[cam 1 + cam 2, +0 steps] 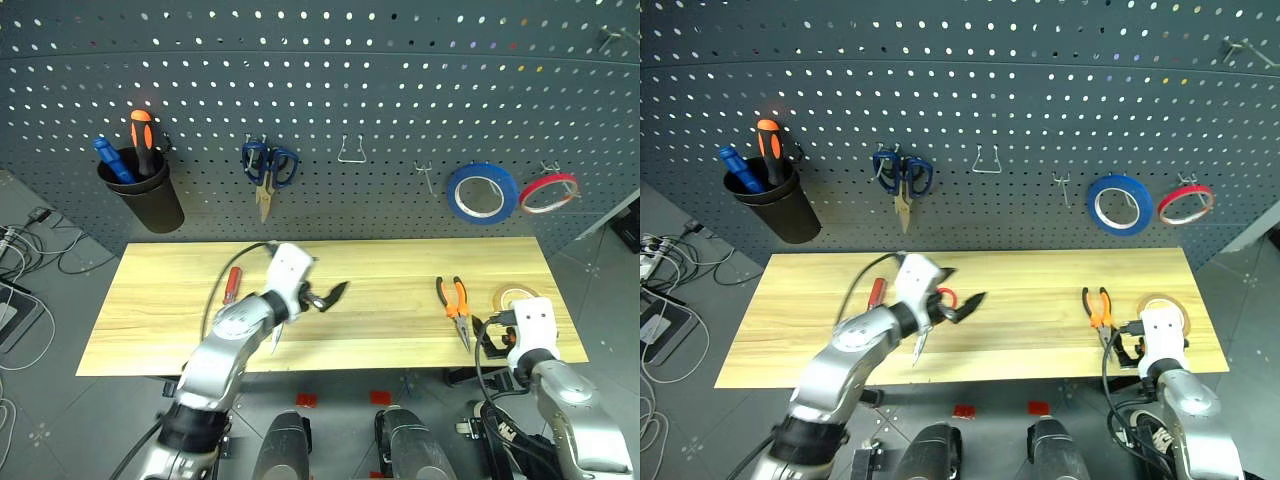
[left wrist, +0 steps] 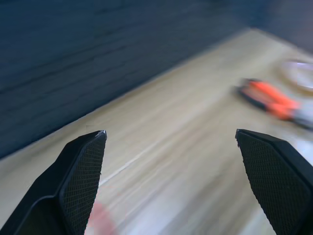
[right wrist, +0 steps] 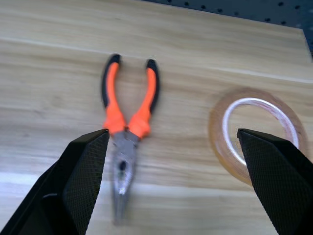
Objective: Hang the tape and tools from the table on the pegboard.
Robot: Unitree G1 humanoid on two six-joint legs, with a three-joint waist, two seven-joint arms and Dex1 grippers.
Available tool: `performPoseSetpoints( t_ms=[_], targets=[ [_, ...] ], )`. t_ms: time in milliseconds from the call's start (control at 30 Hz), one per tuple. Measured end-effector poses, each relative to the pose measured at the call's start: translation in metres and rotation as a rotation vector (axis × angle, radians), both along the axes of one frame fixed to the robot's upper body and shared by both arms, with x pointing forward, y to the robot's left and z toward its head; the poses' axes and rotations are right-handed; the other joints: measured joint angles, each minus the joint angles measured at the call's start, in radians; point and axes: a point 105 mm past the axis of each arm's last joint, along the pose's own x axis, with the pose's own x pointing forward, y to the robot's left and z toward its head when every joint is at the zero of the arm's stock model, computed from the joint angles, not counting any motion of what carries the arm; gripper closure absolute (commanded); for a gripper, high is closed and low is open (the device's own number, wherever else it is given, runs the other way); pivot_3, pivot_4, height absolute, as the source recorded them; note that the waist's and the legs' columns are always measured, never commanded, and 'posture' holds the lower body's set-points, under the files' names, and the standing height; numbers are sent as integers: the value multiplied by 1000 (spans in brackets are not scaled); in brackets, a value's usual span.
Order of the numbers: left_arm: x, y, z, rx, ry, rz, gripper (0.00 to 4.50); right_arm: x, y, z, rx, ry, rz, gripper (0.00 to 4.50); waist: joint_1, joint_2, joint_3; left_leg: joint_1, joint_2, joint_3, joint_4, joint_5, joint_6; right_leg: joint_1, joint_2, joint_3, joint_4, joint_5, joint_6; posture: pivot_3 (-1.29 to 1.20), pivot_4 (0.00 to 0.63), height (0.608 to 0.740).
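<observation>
The pale wooden table point(image 1: 380, 265) stands below the dark pegboard point(image 1: 380, 90). My left gripper point(image 1: 328, 296) hovers open over the table's middle left, pointing right, with nothing between its fingers point(image 2: 83, 166). Just beneath it lie the red-handled scissors point(image 1: 948, 297), mostly hidden by the hand, with their blade point(image 1: 920, 345) poking toward the front edge. The red-handled screwdriver point(image 1: 232, 284) lies left of the hand. At the right end lie the orange-and-black pliers point(image 3: 128, 117) and the yellow-tan tape point(image 3: 254, 132). My right gripper point(image 3: 172, 132) is open above the gap between them, holding nothing.
A black cup point(image 1: 150, 200) holding an orange-and-black and a blue screwdriver hangs on the pegboard at left. Blue scissors point(image 1: 268, 165), a blue roll point(image 1: 482, 192) and a red roll point(image 1: 549, 192) hang further right. Bare hooks point(image 1: 351, 152) sit between. Cables lie on the floor at left.
</observation>
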Motion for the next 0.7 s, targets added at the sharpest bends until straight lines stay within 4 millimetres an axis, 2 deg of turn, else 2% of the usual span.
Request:
performPoseSetpoints(
  t_ms=[133, 333, 467, 700],
  targets=[
    [2, -45, 7, 19, -49, -234, 45, 7, -4, -1, -4, 6, 8, 0, -17, 0, 23, -2, 0, 0, 1, 0, 0, 0, 0, 0, 0, 0, 0, -44, 351, 740],
    [3, -92, 15, 47, -169, -461, 45, 26, -7, 8, 8, -14, 34, 0, -40, 0, 67, -4, -1, -1, 6, 0, 0, -1, 0, 0, 3, 0, 0, -59, 397, 740],
    [5, -107, 13, 68, -247, -527, 45, 37, -12, 11, 18, -19, 32, 0, -42, 0, 87, -7, -1, -1, 7, 0, 0, -3, 0, 0, 3, 0, 1, -63, 422, 740],
    [6, -118, 8, 82, -293, -580, 45, 54, -18, 9, 53, -4, 14, 0, -44, 1, 133, -7, 0, -1, 9, 0, -1, -3, 0, 0, 6, 0, 2, -48, 463, 740]
  ],
)
